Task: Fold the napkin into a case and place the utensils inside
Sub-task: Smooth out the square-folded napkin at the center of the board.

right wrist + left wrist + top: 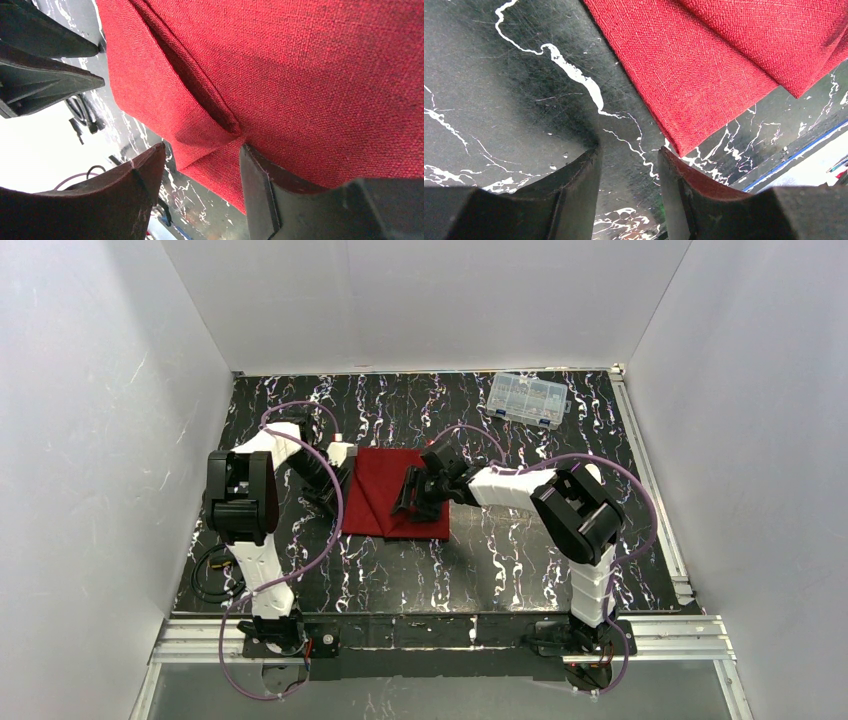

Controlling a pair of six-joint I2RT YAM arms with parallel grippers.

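White walls (420, 300), marbled table (500, 560), red napkin (380, 490).

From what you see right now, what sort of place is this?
Probably a robot lab test cell: white panel walls box in a black marbled table, a left arm and right arm are bolted to an aluminium rail, and a red napkin lies between them.

I work in a robotics lab cell, not a home. White panels (420, 300) wall in my black, white-veined tabletop (500, 560) on three sides. Bare aluminium rails (195, 642) run along its near and right edges, and my two arm bases (275, 630) are bolted at the near one. Purple cables (338, 502) loop loose, and a clear compartment box (527, 399) sits by the far right corner.
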